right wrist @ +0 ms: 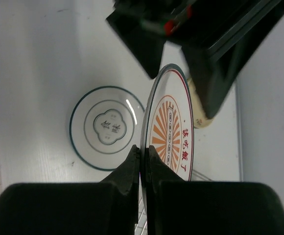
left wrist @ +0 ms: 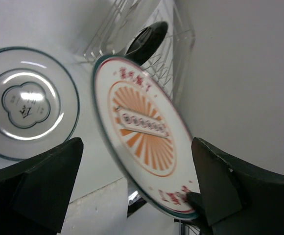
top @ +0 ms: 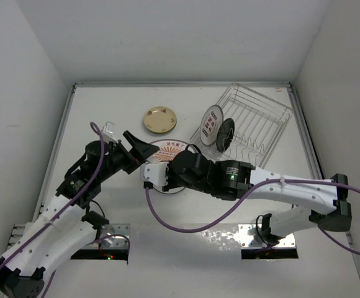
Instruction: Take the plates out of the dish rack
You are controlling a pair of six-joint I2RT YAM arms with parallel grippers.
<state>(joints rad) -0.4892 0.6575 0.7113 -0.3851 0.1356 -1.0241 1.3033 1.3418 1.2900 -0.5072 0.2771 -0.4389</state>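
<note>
Beside the wide-open left end effector (left wrist: 134,188), the right end effector (right wrist: 142,159) pinches an orange-patterned plate (right wrist: 169,132).

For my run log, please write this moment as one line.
right gripper: shut on orange sunburst plate | left gripper: open, facing it | dish rack: patterned plate, black plate inside

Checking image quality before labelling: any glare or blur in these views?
Left wrist: glare arcs on the flat teal-rimmed plate, held orange-patterned plate slightly soft. Right wrist: own fingers near-black, no detail. Top external: sharp, glare only on the metal base plates.
</note>
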